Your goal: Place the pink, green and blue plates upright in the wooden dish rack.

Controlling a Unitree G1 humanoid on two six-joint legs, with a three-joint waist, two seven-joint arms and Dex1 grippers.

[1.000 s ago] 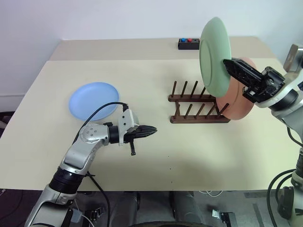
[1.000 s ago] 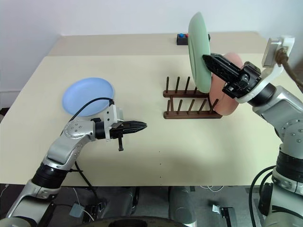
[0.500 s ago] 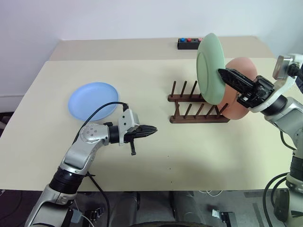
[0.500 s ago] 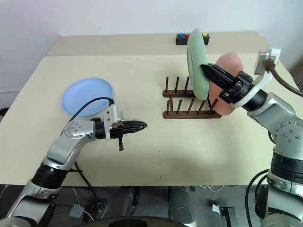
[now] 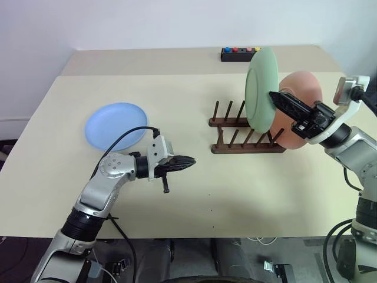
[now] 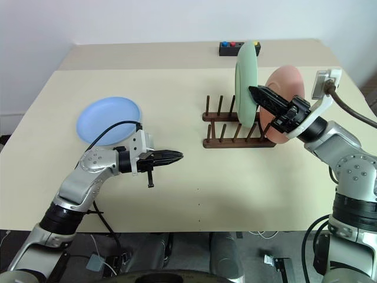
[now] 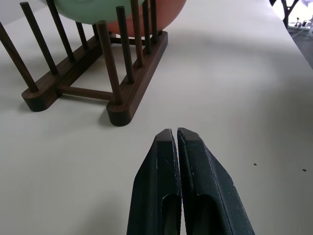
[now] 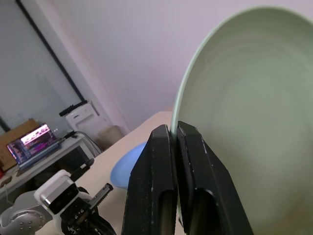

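The green plate (image 5: pixel 261 88) stands on edge just left of the pink plate (image 5: pixel 301 82), which is upright at the right end of the wooden dish rack (image 5: pixel 235 138). My right gripper (image 5: pixel 273 95) is shut on the green plate's rim, as the right wrist view (image 8: pixel 174 128) shows close up. The plate's lower edge is down among the pegs; whether it rests on the rails I cannot tell. Flat on the table at the left lies the blue plate (image 5: pixel 116 125). My left gripper (image 5: pixel 191 161) is shut and empty, hovering between the blue plate and the rack, pointing at the rack (image 7: pixel 73 83).
A small black box with coloured buttons (image 5: pixel 240 54) sits at the table's far edge behind the rack. Bare tabletop (image 5: pixel 247 188) stretches in front of the rack.
My right gripper has lowered the green plate from above the rack down among its pegs, beside the pink plate. The left arm and the blue plate have stayed put.
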